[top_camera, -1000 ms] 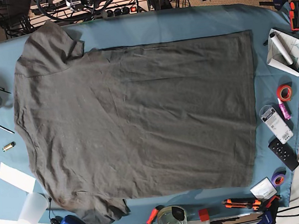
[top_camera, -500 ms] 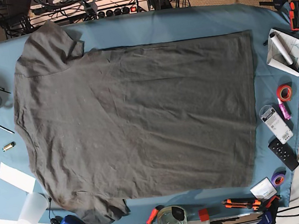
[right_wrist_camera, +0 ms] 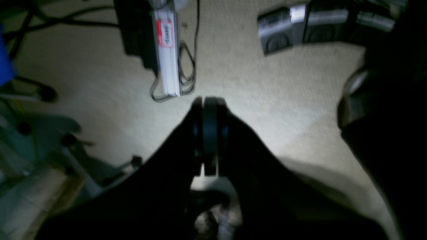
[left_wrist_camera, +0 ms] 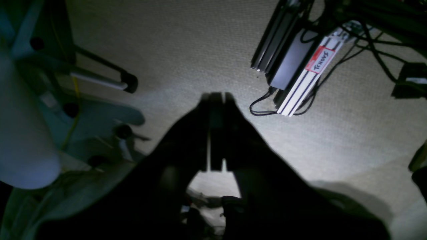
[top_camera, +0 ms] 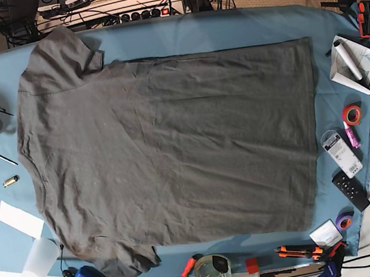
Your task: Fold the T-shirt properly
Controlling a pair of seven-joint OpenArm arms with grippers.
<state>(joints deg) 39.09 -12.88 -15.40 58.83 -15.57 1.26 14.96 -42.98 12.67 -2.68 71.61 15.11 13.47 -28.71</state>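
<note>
T-shirt [top_camera: 173, 150] lies flat and unfolded on the bench [top_camera: 224, 26], collar end at base-view left, hem at right, both sleeves out. No fold started, by my read. Left end effector [left_wrist_camera: 216, 98] and right end effector [right_wrist_camera: 209, 101] are both closed, holding nothing, off the bench over carpet. To start well: open wide, pinch a sleeve and the hem corner on the same edge, lift together. Wrist views show only floor and jaw state; base view shows the shirt among other items, just the gripper tips at the top edge.

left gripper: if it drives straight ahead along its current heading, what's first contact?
Likely the carpet. The left gripper, jaws together, points at bare floor; nothing shows in between. The black-and-white rail lies off to the right. Depth unclear.
</note>
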